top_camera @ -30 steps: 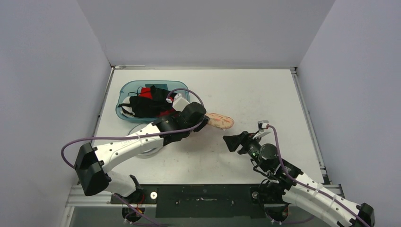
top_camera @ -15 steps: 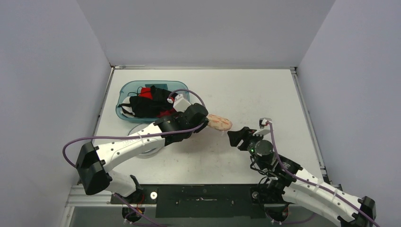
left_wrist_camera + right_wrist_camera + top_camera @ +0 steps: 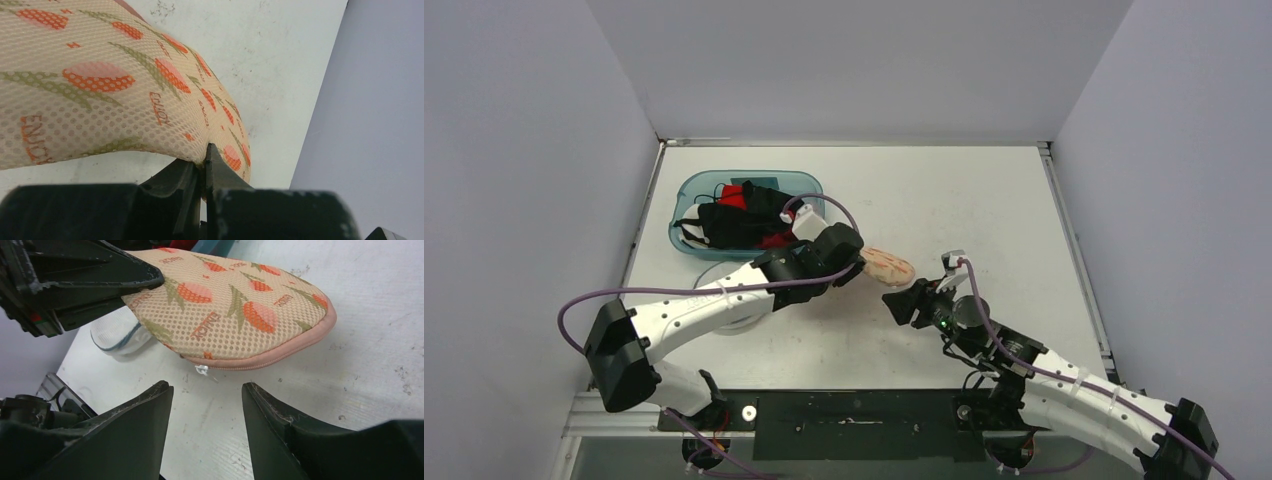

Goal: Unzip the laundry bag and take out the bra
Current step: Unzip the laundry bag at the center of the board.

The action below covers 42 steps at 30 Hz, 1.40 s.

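Teal tub [image 3: 724,175] holding black and red garments [image 3: 734,225], far-left on white table [image 3: 964,190].

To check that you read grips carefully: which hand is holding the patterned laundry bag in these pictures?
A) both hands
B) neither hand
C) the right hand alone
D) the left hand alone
D: the left hand is pinched shut on the laundry bag at its edge, while the right hand stands open, short of the zipper pull.
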Motion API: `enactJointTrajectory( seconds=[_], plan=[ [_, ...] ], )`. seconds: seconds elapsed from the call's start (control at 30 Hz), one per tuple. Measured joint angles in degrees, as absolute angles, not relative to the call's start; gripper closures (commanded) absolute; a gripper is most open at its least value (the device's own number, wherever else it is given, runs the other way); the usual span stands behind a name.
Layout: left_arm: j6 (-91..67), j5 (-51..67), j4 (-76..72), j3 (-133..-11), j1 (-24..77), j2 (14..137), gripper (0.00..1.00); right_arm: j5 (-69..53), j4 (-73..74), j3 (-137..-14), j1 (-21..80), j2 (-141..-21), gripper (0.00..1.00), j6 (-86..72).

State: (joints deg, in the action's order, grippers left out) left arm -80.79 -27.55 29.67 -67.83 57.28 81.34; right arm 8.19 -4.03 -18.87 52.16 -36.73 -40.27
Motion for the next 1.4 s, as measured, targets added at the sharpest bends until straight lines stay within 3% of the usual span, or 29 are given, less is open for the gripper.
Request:
enactJointTrajectory(
  seconds=[0.37,1.4],
  plan=[
    [-81.4,-26.5,29.6,-66.2,57.3,80.3,1.00,7.5,-6.0,-19.3,52.2,-41.1,0.50,-39.6],
    [-81.8,-25.6,27.9,-65.9,57.3,80.2,1.00,8.6,-7.2,-19.3,52.2,-41.1,0.79,-39.7]
  ],
)
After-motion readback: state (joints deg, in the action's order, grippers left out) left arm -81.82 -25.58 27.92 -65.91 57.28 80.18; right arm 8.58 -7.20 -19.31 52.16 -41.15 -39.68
